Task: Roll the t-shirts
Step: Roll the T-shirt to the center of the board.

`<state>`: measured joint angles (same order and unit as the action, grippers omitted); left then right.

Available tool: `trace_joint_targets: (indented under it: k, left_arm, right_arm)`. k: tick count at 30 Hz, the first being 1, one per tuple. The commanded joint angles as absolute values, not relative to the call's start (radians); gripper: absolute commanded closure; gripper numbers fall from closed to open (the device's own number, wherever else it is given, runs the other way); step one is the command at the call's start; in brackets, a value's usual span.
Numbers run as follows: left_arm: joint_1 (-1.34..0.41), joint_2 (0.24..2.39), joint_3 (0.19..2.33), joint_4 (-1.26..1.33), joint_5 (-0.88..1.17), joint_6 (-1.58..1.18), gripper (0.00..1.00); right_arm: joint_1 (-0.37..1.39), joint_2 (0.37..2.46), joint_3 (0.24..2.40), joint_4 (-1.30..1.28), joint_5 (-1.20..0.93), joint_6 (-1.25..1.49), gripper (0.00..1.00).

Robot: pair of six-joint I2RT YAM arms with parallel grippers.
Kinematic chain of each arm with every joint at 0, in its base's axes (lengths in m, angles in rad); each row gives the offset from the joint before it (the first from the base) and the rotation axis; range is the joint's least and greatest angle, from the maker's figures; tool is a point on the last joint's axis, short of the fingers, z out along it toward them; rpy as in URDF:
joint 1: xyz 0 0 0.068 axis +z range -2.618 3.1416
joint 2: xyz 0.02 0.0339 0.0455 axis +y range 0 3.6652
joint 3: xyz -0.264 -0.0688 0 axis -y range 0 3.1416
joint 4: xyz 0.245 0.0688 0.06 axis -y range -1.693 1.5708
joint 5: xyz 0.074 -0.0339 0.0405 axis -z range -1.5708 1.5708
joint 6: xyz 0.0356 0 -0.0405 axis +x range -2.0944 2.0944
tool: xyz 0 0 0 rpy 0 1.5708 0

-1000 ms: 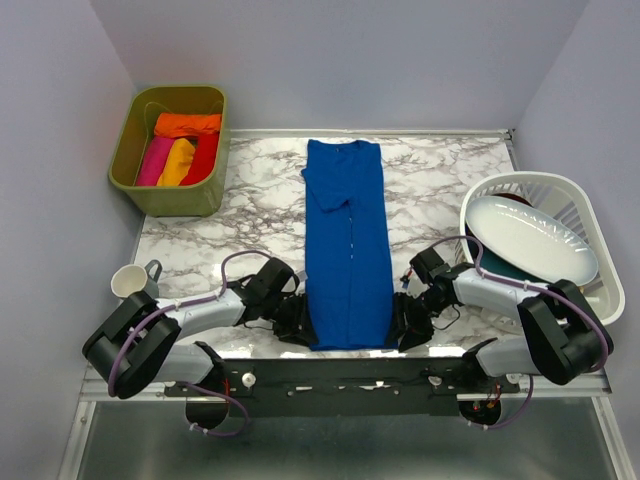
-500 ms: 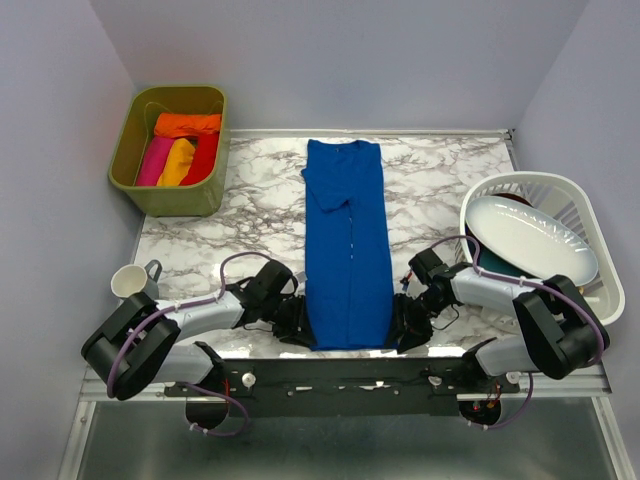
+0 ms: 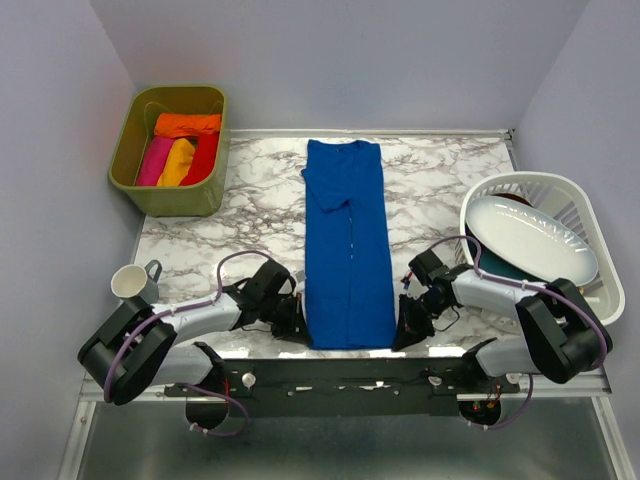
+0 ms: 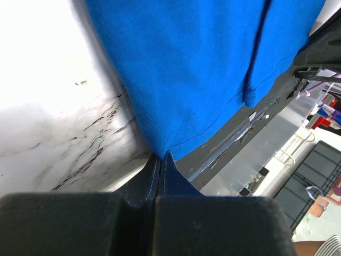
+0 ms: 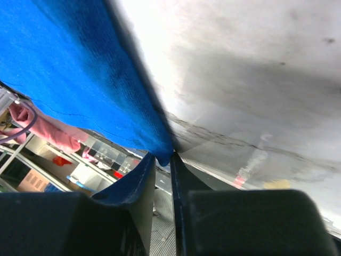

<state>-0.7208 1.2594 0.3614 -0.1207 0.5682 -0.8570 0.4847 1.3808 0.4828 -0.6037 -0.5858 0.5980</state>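
Note:
A royal blue t-shirt [image 3: 346, 250], folded into a long narrow strip, lies flat down the middle of the marble table [image 3: 440, 180]. My left gripper [image 3: 298, 326] is at its near left corner. In the left wrist view that gripper [image 4: 161, 156] is shut on the tip of the blue cloth [image 4: 197, 64]. My right gripper [image 3: 405, 330] is at the near right corner. In the right wrist view it [image 5: 163, 159] pinches the corner of the cloth [image 5: 69, 69]. Orange [image 3: 187, 124], pink [image 3: 153, 160], yellow [image 3: 178, 160] and red [image 3: 203, 158] t-shirts sit rolled in a bin.
The olive green bin [image 3: 125, 150] stands at the far left corner. A white basket [image 3: 520, 182] on the right holds a white plate [image 3: 530, 240] over a teal dish [image 3: 497, 268]. A mug [image 3: 130, 282] stands at the left edge. The table's near edge runs just on the near side of both grippers.
Both grippers have closed on the near corners of the blue t-shirt. The left gripper has stayed at the corner. The shirt lies as before.

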Motion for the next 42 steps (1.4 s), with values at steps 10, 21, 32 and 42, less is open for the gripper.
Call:
trace_joint_targets:
  k: [10, 21, 32, 42]
  left_arm:
    - [-0.684, 1.152, 0.437, -0.170, 0.580, -0.724, 1.00]
    - [-0.669, 1.132, 0.526, -0.452, 0.581, -0.675, 1.00]
    - [-0.670, 1.161, 0.502, -0.453, 0.580, -0.753, 1.00]
    - [-0.609, 1.190, 0.574, -0.485, 0.532, -0.707, 1.00]
  right_arm:
    - [0.482, 1.146, 0.491, -0.552, -0.483, 0.525, 1.00]
    - [0.477, 1.123, 0.540, -0.738, -0.604, 0.548, 1.00]
    - [0.477, 1.141, 0.508, -0.746, -0.682, 0.629, 1.00]
    - [0.427, 1.210, 0.592, -0.710, -0.745, 0.634, 0.99]
